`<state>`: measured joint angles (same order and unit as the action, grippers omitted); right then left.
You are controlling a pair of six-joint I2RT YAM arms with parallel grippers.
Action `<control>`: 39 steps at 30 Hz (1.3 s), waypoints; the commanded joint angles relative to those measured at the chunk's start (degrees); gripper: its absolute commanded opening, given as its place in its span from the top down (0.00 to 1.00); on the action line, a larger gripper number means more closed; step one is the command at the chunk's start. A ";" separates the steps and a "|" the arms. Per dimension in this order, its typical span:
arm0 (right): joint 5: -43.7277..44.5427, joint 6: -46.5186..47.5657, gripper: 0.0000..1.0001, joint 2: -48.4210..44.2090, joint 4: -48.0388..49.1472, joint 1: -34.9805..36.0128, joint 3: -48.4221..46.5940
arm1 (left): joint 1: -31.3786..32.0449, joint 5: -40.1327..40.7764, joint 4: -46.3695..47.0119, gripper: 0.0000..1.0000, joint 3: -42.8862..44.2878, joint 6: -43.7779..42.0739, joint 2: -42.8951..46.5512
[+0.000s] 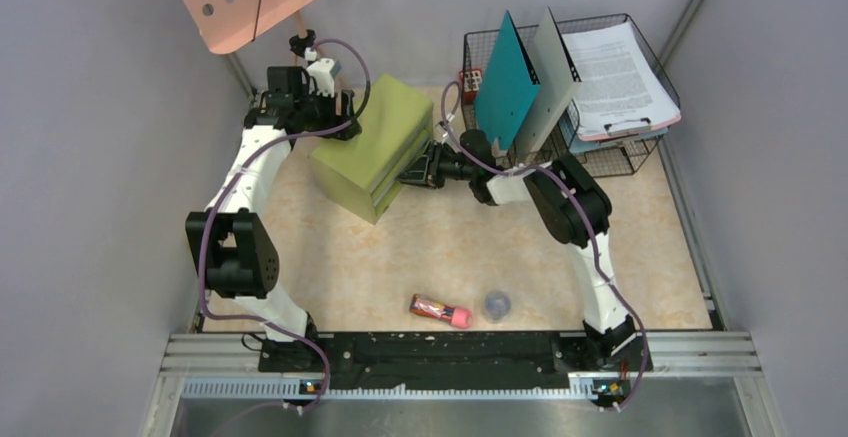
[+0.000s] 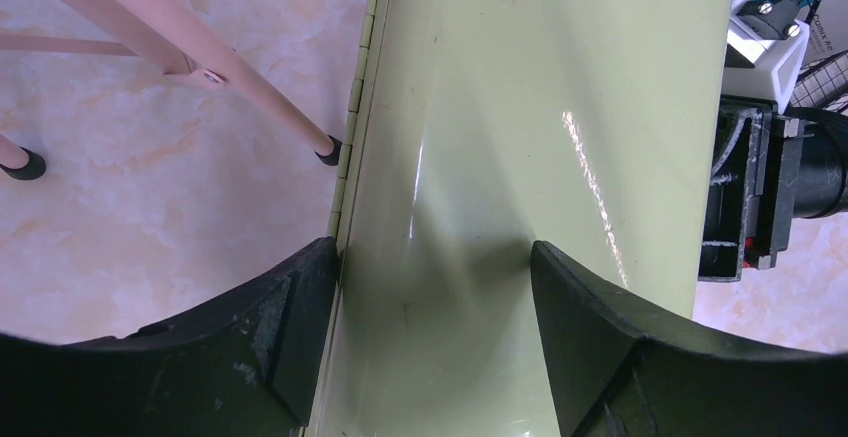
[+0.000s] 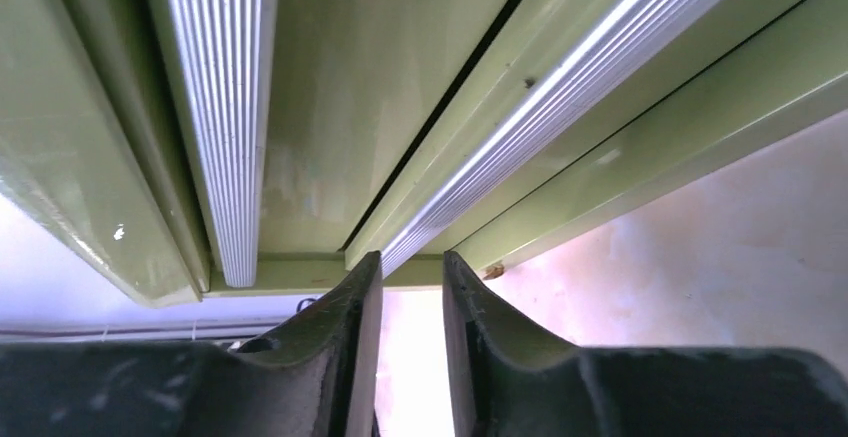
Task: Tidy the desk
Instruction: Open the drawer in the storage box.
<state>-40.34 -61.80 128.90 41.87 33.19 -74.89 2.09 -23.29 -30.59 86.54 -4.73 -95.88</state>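
Step in hand looks like drawer work on the olive-green drawer box (image 1: 372,142), which sits at the back-left of the counter (image 1: 450,247).

Right gripper (image 3: 412,262) is at the box front. Its fingers are nearly pressed together with only a thin gap, and the tips are right at the end of a ribbed silver handle (image 3: 500,127). Can't tell if it is actually pinching the handle.

Left gripper (image 2: 435,257) is spread wide over the box top, one finger by the hinged edge. It is holding nothing and is probably there as a brace.

To do it well:
- Confirm the handle is seated between the fingers before moving.
- Pull straight along the drawer's run, not sideways.
- Keep the left gripper pressing down so the box doesn't slide or twist.

The risk is the fingers slipping off the thin handle lip.

A red-pink tube (image 1: 440,309) and a small bluish round thing (image 1: 496,304) lie loose near the front edge, well apart from the box, and are not yet put away.
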 commanded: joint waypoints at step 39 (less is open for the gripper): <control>2.48 12.81 0.59 -2.39 -17.43 -2.25 -7.35 | 1.52 -1.70 -13.19 0.27 -1.64 -0.33 -2.96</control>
<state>-39.20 -50.85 128.53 25.85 31.31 -82.21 2.09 -23.24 -31.14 86.91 -4.80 -95.96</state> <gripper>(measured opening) 0.403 0.740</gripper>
